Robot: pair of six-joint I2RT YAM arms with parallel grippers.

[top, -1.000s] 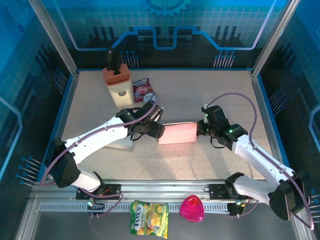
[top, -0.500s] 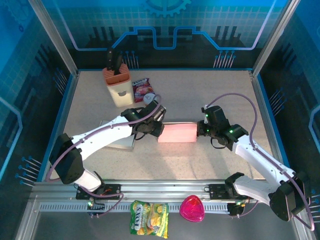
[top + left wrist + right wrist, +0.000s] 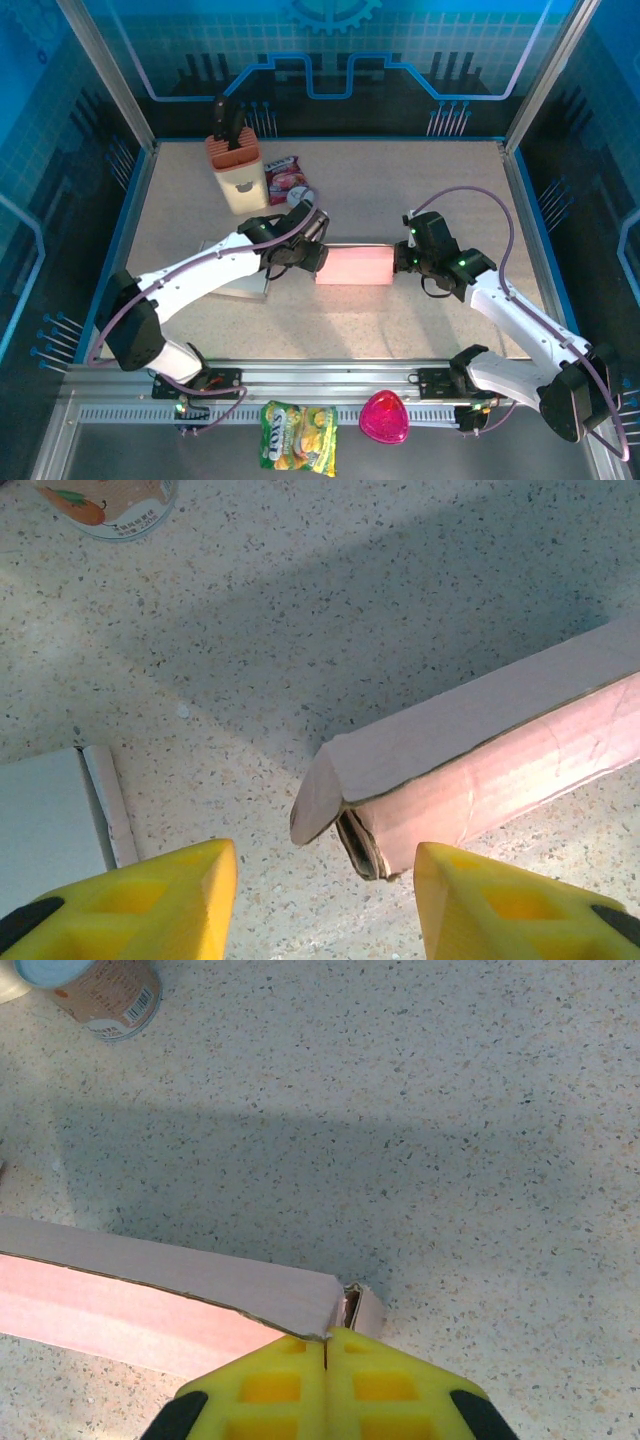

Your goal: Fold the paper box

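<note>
Fiddling at the pink cardboard box's (image 3: 480, 750) end, left gripper (image 3: 318, 880) sits spread apart again, end flap (image 3: 315, 795) still untucked, while right gripper (image 3: 327, 1350), pinched shut, braces the other end.

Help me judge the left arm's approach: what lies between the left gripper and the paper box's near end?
The stretch is bare speckled table, seen in the left wrist view: the open left gripper sits just short of the paper box and its loose end flap.
</note>
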